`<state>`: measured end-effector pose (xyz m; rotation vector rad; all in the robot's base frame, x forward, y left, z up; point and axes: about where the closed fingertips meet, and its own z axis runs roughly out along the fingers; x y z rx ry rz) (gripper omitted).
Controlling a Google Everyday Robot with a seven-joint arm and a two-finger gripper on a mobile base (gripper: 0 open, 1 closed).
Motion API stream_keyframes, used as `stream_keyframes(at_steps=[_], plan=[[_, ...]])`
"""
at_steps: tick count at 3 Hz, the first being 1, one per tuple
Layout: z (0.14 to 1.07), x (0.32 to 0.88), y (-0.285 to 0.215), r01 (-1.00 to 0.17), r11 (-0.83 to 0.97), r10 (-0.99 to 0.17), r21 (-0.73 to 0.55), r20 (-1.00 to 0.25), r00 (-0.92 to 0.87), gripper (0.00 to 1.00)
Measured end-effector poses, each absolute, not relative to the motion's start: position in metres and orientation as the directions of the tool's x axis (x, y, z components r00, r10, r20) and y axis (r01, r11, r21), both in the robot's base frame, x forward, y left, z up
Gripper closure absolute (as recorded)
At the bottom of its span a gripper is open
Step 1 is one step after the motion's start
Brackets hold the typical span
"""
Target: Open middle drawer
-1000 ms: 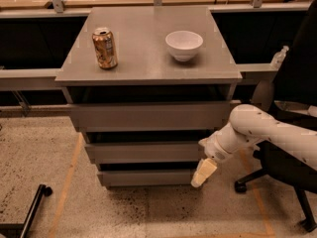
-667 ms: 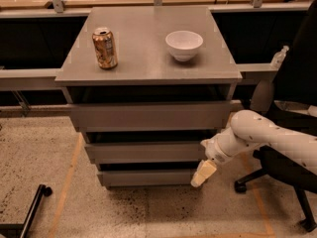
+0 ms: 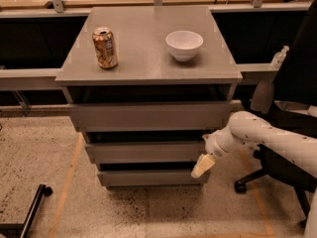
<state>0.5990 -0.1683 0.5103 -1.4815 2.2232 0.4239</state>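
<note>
The grey cabinet has three drawer fronts stacked below its top. The middle drawer (image 3: 143, 151) is the second front, plain and handleless, with a dark gap above it. My gripper (image 3: 202, 166) is at the right end of the cabinet front, at the lower right corner of the middle drawer and just above the lowest front (image 3: 148, 177). Its cream tip points down and to the left. The white arm (image 3: 267, 138) reaches in from the right. The taller top front (image 3: 148, 115) sits above.
A drink can (image 3: 105, 47) and a white bowl (image 3: 184, 44) stand on the cabinet top (image 3: 148, 68). A black office chair (image 3: 292, 108) is close on the right, behind the arm. A dark wheeled leg (image 3: 34, 202) lies on the speckled floor at lower left.
The gripper has crept slightly downward along the right end of the drawer fronts, and the arm has shifted a little. The drawers look the same.
</note>
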Motion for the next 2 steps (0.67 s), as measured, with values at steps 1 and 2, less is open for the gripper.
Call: stream_keyframes(at_steps=[1, 2], plan=[[0.494, 0.621, -0.168, -0.926, 0.378, -0.781, 0.011, -0.533, -0.326, 0.00], [0.478, 0.639, -0.169, -0.920, 0.392, -0.757, 0.017, -0.562, -0.333, 0.00]])
